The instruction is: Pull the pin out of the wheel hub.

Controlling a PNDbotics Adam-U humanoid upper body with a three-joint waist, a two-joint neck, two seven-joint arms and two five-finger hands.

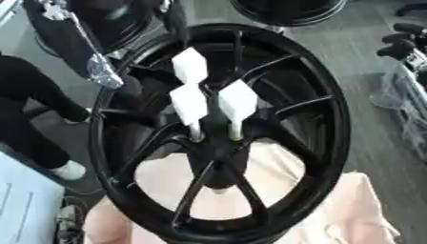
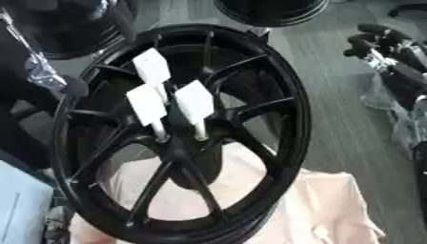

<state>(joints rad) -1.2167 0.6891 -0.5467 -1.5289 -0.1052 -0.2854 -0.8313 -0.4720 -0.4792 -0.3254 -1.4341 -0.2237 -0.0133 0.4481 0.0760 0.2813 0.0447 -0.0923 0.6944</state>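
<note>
Light: even, diffuse, moderately bright.
Glare: soft sheen on wheel rim [image 1: 333, 143]; white pins [image 1: 238, 100] nearly overexposed.
Focus: overall soft, edges blurred.

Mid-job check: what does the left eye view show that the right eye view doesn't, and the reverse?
Only the left eye view shows a person's dark leg and white shoe at the left edge. Only the right eye view shows more of the dark equipment at the right edge. Both show the black wheel leaning on a pale cloth, with three white-handled pins standing in its hub. I can make out the left robot hand at the top left.
</note>
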